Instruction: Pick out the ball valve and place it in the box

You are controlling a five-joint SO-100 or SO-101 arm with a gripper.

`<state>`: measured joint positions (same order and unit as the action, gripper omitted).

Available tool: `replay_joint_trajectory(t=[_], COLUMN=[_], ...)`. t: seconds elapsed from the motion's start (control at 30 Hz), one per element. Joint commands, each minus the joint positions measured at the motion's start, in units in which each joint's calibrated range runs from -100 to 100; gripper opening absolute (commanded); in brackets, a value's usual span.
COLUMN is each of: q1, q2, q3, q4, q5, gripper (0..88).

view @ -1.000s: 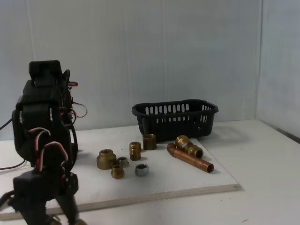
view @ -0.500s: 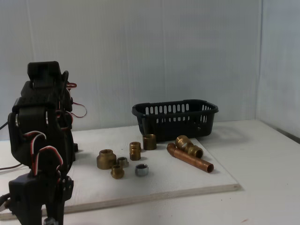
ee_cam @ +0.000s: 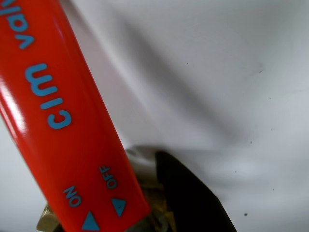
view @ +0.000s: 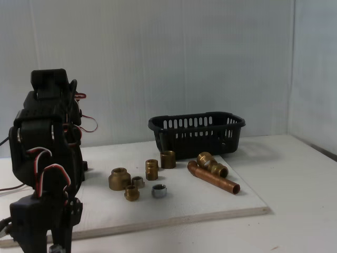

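1. The ball valve (ee_cam: 72, 125) sits right at the gripper: in the wrist view its red lever handle runs diagonally up and away from the jaws, and the brass body shows at the bottom edge beside one black finger (ee_cam: 193, 198).
2. Jaw state: nearly shut. One finger lies against the brass body; the other is hidden in the wrist view, but the fixed view, though it cuts the gripper off at the bottom left, shows a narrow gap between the two.
3. Handling, my read: solid brass, so heavy for this arm, rigid, not fragile. The handle's painted face looks smooth and glossy, so expect it to be slippery.
4. Grip point: take the brass body close to the jaws, not the far end of the handle. The lever is long and would likely twist in the jaws.
5. The box (view: 197, 133) stands well away from the arm (view: 47, 158), beyond the loose brass fittings (view: 138, 182) and the copper pipe (view: 213, 178).
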<state>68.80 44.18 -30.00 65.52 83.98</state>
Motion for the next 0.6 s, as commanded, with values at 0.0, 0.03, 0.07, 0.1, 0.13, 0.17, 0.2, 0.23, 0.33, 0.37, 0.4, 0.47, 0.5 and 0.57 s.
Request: replay_joint_trajectory(t=[0.0, 0.03, 0.07, 0.1, 0.13, 0.17, 0.2, 0.23, 0.33, 0.37, 0.4, 0.47, 0.5, 0.57], q1=[-0.02, -0.09, -0.17, -0.32, -0.69, -0.91, -0.91, -0.98, -1.05, -1.13, -1.42, -1.64, -1.72, -1.79], q2=[-4.71, -5.39, -6.24, -7.08, -8.1, -9.03, -10.05, -11.07, -13.36, -13.95, -14.38, -15.14, -15.39, -15.82], q3=[0.31, 1.12, 1.94, 2.75, 3.83, 4.82, 5.91, 6.9, 9.34, 9.88, 10.33, 11.14, 11.23, 11.23], q4=[0.13, 0.13, 0.13, 0.13, 0.13, 0.13, 0.13, 0.13, 0.13, 0.13, 0.13, 0.13, 0.13, 0.13], q5=[-0.13, -0.13, -0.13, -0.13, -0.13, -0.13, -0.13, -0.13, -0.13, -0.13, -0.18, -0.7, -1.17, -1.74], gripper=[5.6, 5.6, 5.6, 5.6, 5.6, 5.6, 5.6, 5.6, 5.6, 5.6, 5.6, 5.6, 5.6, 5.6])
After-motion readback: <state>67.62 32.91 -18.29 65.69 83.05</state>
